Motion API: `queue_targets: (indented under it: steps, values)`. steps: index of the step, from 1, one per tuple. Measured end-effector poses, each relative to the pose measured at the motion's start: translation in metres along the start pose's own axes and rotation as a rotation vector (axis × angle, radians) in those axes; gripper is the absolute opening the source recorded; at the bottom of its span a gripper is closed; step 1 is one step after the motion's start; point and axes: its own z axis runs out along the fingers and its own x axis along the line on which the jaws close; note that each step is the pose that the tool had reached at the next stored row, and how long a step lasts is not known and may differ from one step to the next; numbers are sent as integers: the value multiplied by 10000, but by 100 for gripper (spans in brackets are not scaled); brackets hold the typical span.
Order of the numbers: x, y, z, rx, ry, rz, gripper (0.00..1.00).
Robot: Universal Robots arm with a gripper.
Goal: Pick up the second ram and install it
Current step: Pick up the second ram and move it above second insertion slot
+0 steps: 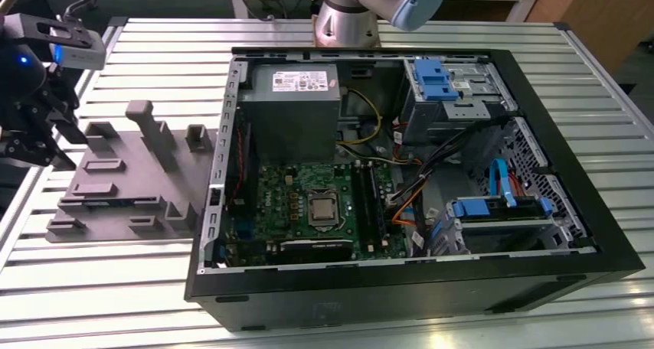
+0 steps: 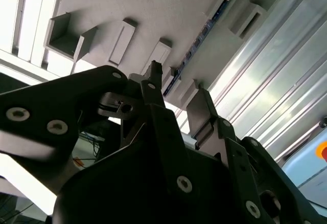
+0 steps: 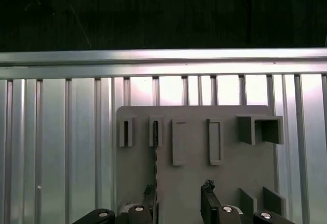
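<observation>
Nearest, gripper: black two-finger metal gripper, poised above the tray near the table's edge on the exterior view's left. Its fingers are spread with a clear gap and have hold of nothing.
Second ram: thin, long, blue-green memory stick with dark chips, standing on edge in a narrow slot of the tray. In the first wrist view its top edge runs in line with one fingertip, close beneath it; whether they touch cannot be told.
Tray: grey plastic holder with raised blocks and slots, lying flat on the table between that edge and the case.
Table: ribbed aluminium table that carries the tray and the case.
Case: black open computer tower lying on its side mid-table, just beside the tray.
Motherboard: green circuit board on the floor of the case, well apart from the gripper.
Memory slots: long black slots beside the processor socket. Whether either one holds a stick cannot be told.
Done, as judged: the gripper is open over the tray and roughly lined up with the stick.
Left, as judged: the stick is not yet gripped, lifted or carried to the case, and no seating in a slot has begun, so the task is at its opening stage.
</observation>
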Motion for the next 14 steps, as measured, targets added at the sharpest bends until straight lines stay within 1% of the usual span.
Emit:
queue_targets:
  steps: [14]
  values:
    - [45,-3,121,0,0,1,47]
